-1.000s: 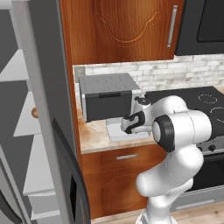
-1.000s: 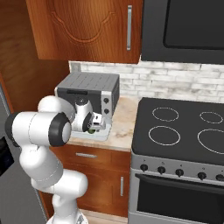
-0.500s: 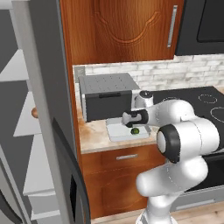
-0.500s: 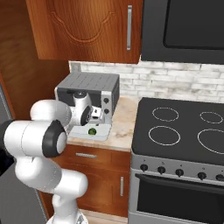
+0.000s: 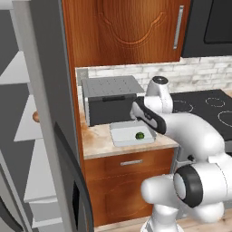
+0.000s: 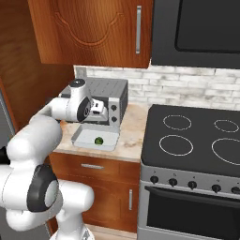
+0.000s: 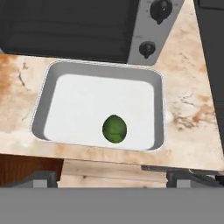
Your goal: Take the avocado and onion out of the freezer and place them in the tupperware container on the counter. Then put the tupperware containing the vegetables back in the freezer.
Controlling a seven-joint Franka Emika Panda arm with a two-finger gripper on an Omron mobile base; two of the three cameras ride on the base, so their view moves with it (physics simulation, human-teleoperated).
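Observation:
The dark green avocado (image 7: 114, 128) lies loose in the pale tupperware container (image 7: 87, 105) on the beige counter (image 7: 188, 109), near the container's front rim. My gripper (image 7: 114, 176) hangs open and empty straight above it, clear of the rim. From the base views the avocado (image 5: 140, 134) (image 6: 99, 140) sits in the tupperware container (image 5: 123, 133) (image 6: 86, 137) in front of the toaster oven. The orange-brown onion (image 5: 35, 117) rests on a shelf inside the freezer (image 5: 18, 131), partly hidden by the open grey door (image 5: 45, 90).
A grey toaster oven (image 5: 111, 97) (image 6: 112, 96) stands directly behind the container, with its knobs (image 7: 148, 48) close to the rim. The black stovetop (image 6: 192, 136) lies to the right. Wooden wall cabinets (image 5: 127, 27) hang overhead.
The jaws opened and left the avocado in the container. The hand then lifted up and away from it.

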